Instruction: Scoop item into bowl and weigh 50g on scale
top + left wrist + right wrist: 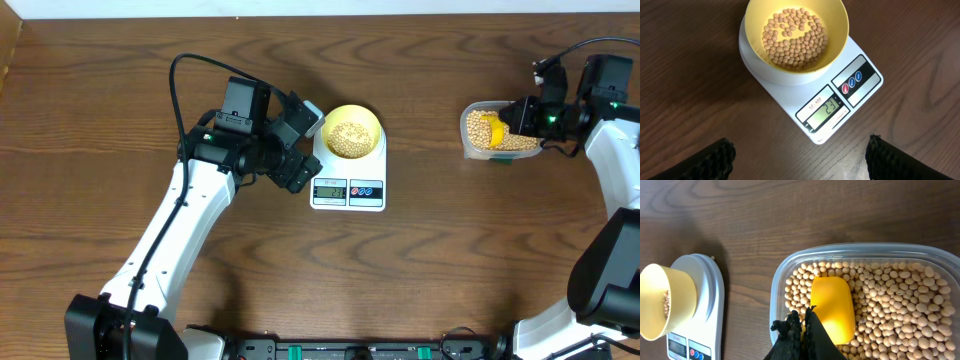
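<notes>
The pale yellow bowl (352,130) (795,35) stands on the white scale (347,188) (840,100) and holds a layer of beige beans (794,37). The display (826,111) reads 23. My left gripper (308,148) (800,162) hovers just left of the scale, open, with nothing between its fingers (715,160). On the right, my right gripper (512,118) (804,317) is shut on the handle of a bright yellow scoop (832,307) (490,128). The scoop's head lies in the beans (890,305) inside a clear tub (777,287) (466,130).
The dark wooden table (450,270) stretches around the scale and the tub. A black cable (185,75) loops above the left arm. Dark equipment runs along the table's front edge (350,350).
</notes>
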`<act>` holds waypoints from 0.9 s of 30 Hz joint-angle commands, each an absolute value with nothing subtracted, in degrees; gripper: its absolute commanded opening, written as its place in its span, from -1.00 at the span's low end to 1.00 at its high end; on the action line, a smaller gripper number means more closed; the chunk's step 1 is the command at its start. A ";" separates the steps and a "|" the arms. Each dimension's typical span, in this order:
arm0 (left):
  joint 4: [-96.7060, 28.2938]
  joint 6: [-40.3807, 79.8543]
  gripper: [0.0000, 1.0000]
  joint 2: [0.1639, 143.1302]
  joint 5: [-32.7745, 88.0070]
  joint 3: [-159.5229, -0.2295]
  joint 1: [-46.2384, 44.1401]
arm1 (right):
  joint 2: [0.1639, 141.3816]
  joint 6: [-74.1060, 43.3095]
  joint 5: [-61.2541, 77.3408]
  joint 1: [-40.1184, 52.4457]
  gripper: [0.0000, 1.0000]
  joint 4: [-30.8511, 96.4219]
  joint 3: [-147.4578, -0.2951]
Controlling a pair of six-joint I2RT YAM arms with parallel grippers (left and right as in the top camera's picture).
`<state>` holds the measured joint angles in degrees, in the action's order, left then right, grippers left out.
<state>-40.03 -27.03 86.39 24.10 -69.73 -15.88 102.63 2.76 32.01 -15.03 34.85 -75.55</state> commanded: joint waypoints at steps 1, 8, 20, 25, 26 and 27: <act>-40.03 -27.40 0.71 86.15 24.84 -69.10 -15.66 | 104.55 4.47 34.37 -15.73 -0.98 35.31 -75.20; -40.03 -27.40 0.71 86.15 24.84 -69.10 -15.66 | 104.60 5.26 35.79 -16.95 -0.98 35.48 -75.20; -40.03 -27.40 0.72 86.15 24.84 -69.10 -15.66 | 104.62 5.21 42.89 -20.12 -0.98 35.79 -75.20; -40.03 -27.40 0.71 86.15 24.84 -69.10 -15.66 | 104.64 5.02 43.55 -20.78 -0.98 35.75 -75.20; -40.03 -27.40 0.71 86.15 24.84 -69.10 -15.66 | 104.66 4.71 43.57 -20.78 -0.98 35.62 -75.20; -40.03 -27.40 0.72 86.15 24.86 -69.10 -15.66 | 104.79 4.43 43.81 -20.75 -0.98 35.53 -75.20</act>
<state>-40.03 -27.05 86.39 24.10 -69.76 -15.90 103.92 4.47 40.86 -20.43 35.51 -75.53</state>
